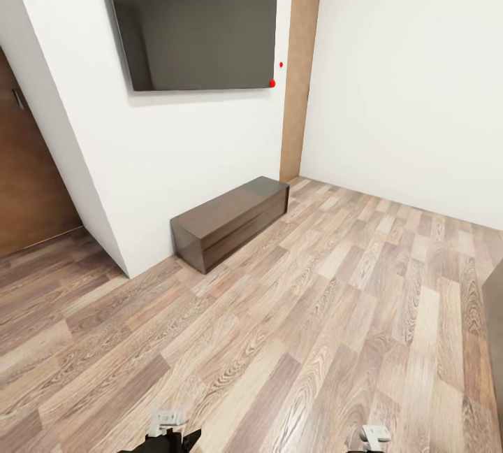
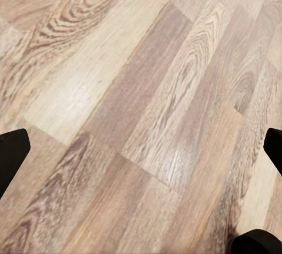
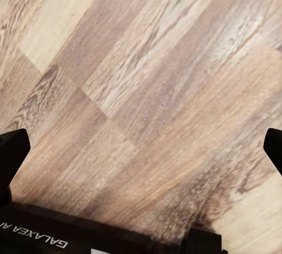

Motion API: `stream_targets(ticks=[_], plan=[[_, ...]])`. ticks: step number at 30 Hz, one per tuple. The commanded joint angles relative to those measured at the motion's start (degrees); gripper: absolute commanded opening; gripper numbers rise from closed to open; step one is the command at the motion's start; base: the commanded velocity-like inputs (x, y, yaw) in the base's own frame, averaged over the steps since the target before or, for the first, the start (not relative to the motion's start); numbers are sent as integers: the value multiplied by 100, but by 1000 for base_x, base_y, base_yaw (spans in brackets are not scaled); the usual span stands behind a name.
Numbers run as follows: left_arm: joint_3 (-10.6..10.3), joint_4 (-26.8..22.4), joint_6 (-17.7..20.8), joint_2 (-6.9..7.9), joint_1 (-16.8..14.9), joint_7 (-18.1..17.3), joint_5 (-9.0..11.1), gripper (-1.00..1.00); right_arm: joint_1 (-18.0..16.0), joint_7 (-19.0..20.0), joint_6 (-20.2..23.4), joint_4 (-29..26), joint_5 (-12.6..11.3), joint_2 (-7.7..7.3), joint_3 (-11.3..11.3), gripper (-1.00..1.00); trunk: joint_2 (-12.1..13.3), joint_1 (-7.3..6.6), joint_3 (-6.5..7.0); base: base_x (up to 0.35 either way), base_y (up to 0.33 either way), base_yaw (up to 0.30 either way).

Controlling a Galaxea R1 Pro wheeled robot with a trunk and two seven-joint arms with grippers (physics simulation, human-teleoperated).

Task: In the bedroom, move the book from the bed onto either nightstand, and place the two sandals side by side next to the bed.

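Down at the near edge of the head view sit the left hand (image 1: 168,428) and the right hand (image 1: 375,437), low over the wood-plank floor (image 1: 314,313). Each wrist view has dark fingertips far apart at its edges with only planks between, so both hands are released and carry nothing. Ahead, a long low dark bench (image 1: 230,222) stands against the white wall, under a big dark screen (image 1: 192,16), with a tan door (image 1: 300,68) in the corner. Book, sandals, bed and nightstand are somewhere out of frame. My guess: the paperback will be light and bendy, best pinched at its spine edge; the flip-flops soft and light, grabbed across the sole.
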Motion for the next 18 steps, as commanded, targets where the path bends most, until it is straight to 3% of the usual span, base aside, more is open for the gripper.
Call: stream_targets(ticks=[1,10,18], plan=[[24,7,-2,-1,-4,-33,14,100,-2,25,25,-5,6,-1,-45,100,-2,-1,-5,0,0,0],[23,34,-4,-44,-4,-30,17,100,-2,25,25,-6,7,-1,-46,100,-2,-1,-6,13,0,0],[23,41,-2,-71,-4,-24,14,100,-2,25,25,-4,12,-1,-47,100,-2,-1,-6,284,0,0]])
